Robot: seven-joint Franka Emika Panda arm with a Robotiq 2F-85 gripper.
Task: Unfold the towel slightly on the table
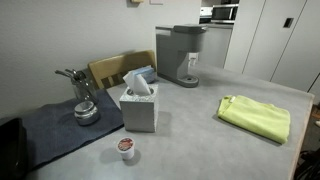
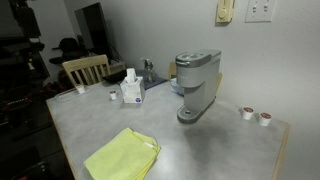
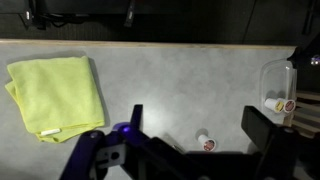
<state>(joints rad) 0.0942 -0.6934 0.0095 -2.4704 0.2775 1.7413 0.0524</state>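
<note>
Folded towel (image 3: 55, 95) flat on tabletop (image 3: 170, 80), long axis roughly along its far edge; claw (image 3: 185, 145) released, spread wide, empty

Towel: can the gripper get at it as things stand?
Probably yes. In the wrist view the towel lies on the table, off to one side of the gripper; jaws apart, nothing lying between.
</note>
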